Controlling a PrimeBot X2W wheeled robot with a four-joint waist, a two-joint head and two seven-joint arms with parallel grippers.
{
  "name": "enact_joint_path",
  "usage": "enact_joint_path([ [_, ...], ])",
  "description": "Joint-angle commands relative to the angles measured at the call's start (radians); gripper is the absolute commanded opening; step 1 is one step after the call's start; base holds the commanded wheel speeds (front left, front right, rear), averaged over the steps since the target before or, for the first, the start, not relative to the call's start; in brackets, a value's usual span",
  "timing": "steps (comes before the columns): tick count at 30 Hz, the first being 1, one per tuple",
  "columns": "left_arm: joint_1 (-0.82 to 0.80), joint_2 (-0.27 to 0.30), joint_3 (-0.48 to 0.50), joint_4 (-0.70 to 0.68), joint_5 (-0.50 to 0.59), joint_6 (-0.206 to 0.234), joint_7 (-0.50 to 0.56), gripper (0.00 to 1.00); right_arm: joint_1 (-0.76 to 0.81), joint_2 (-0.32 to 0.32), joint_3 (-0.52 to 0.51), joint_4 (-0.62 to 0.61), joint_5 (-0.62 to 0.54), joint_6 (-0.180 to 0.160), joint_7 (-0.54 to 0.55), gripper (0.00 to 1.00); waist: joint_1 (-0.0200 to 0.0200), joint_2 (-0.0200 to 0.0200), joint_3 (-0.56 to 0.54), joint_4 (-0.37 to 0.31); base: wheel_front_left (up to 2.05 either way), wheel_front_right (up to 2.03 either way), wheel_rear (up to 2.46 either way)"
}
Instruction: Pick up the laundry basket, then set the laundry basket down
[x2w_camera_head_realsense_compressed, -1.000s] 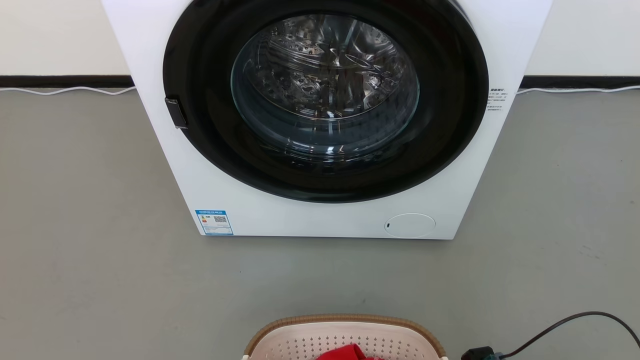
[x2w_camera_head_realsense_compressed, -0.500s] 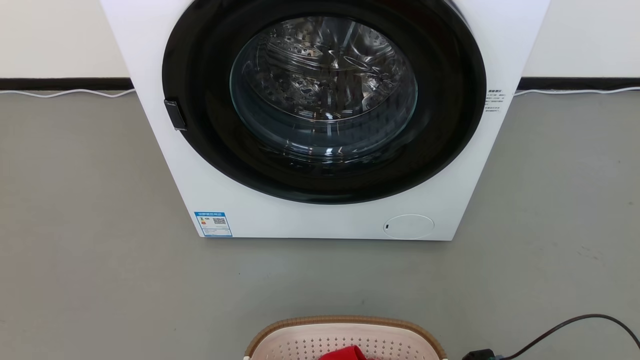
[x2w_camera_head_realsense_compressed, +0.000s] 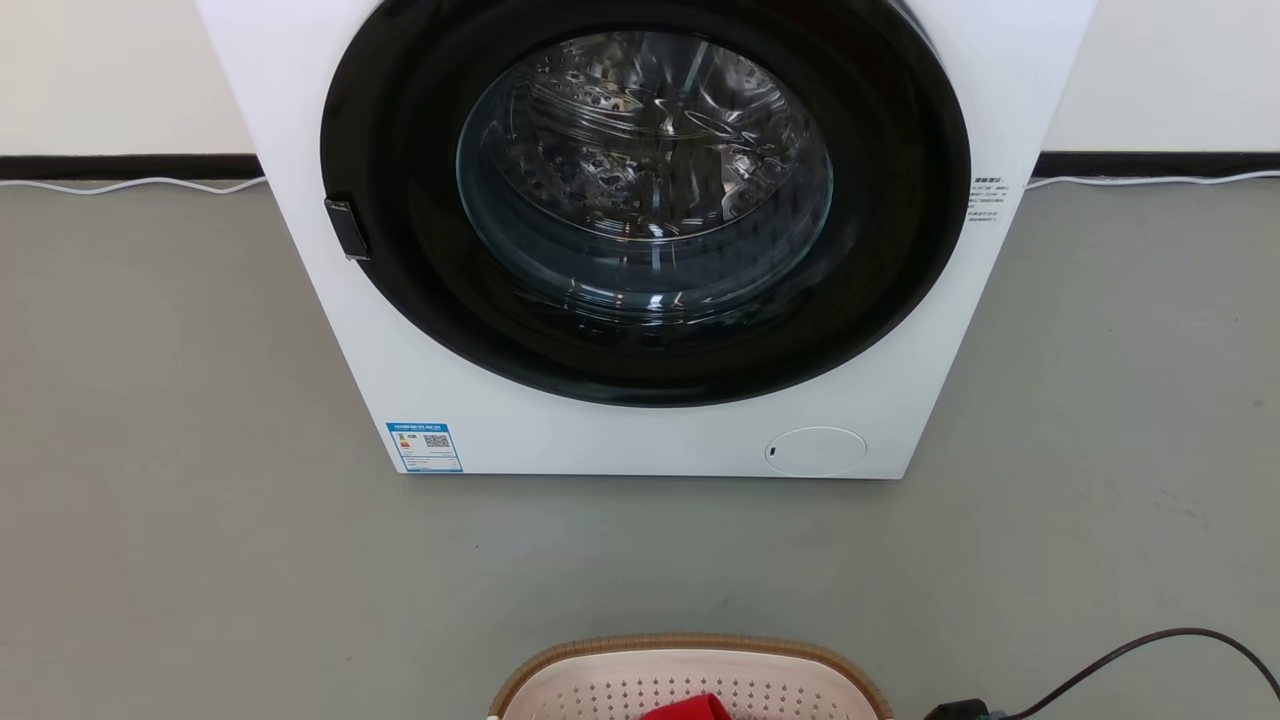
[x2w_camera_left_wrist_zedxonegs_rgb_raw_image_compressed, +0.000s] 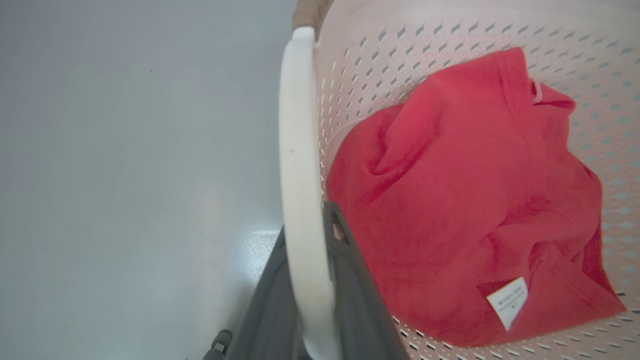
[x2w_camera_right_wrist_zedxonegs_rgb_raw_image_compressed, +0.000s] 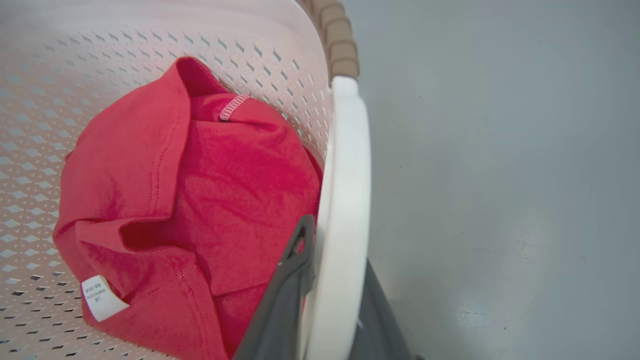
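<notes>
Laundry basket (x2w_camera_head_realsense_compressed: 690, 642) slightly lower (grey floor (x2w_camera_head_realsense_compressed: 200, 560))

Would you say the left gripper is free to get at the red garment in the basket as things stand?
Probably not. The left gripper straddles the white handle of the laundry basket, apparently clamped on it. The red garment lies uncovered beside its inner finger, but reaching it means letting go.

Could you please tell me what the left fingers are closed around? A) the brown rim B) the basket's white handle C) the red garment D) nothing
B: the left fingers sit on either side of the white handle of the basket.
</notes>
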Motion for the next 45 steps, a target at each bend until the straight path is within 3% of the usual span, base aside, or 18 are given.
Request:
enact_joint_path([
  [1,-0.035,0.015,0.014,-0.007,-0.007,0.006,-0.020,0.00,-0.018,0.006,0.029,-0.010,0.006,0.016,-0.014,0.00,0.0000,0.0000,0.001,0.000,0.00,0.00,0.00],
  [12,-0.043,0.015,-0.004,-0.006,-0.025,0.007,-0.017,0.00,-0.028,0.006,0.041,-0.007,0.019,0.016,-0.017,0.00,0.0000,0.0000,0.018,0.000,0.00,0.00,0.00],
  [24,-0.133,0.015,-0.006,-0.002,-0.045,0.010,-0.030,0.00,-0.106,0.006,0.034,0.007,0.016,0.016,-0.043,0.00,0.0000,0.0000,0.114,-0.002,0.00,0.00,0.00],
  [36,-0.330,0.017,0.021,0.010,-0.054,0.010,-0.083,0.00,-0.307,0.006,-0.019,0.019,-0.022,0.016,-0.127,0.00,0.0000,0.0000,0.314,0.014,0.00,0.00,0.00],
  [45,-0.509,0.023,0.038,0.016,-0.046,0.007,-0.114,0.00,-0.459,0.006,-0.185,0.021,-0.180,0.016,-0.150,0.00,0.0000,0.0000,0.514,0.031,0.00,0.00,0.00],
])
